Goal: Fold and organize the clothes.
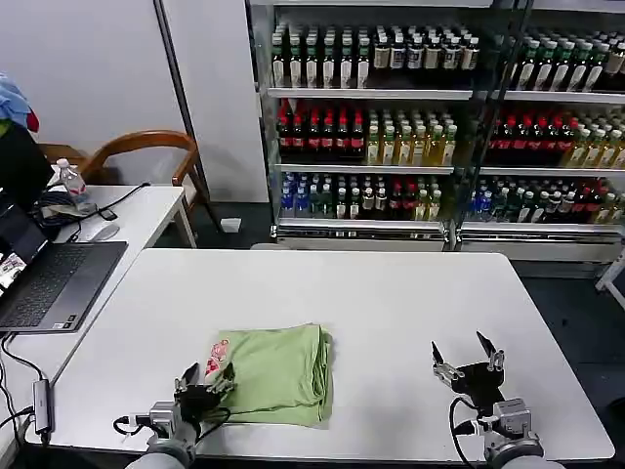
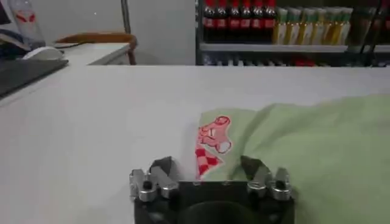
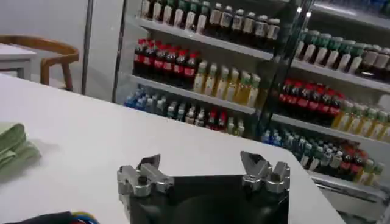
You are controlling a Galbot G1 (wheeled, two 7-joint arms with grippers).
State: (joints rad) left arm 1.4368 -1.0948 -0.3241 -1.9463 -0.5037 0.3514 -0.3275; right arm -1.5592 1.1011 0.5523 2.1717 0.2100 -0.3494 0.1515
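Now I see the green shirt [image 1: 276, 372] folded on the white bench [image 1: 391, 293], near my left gripper [image 1: 205, 375], jaws apart at its edge. My right gripper [image 1: 467, 357] waits well apart, jaws apart too.

The right gripper [image 3: 207, 170] sits at the bottom centre of the frame, its two fingers [image 3: 148, 165] spread apart with nothing between them, above the white bench [image 3: 103, 140]. At the left edge, midway down, a folded edge of the light green shirt [image 3: 13, 146] lies on the bench. Across the upper right stand shelves [image 3: 244, 55] packed with rows of bottles [image 3: 170, 61], red, yellow-green and blue-labelled. In the upper left, a wooden chair [image 3: 52, 61] stands against a pale wall [image 3: 42, 18].
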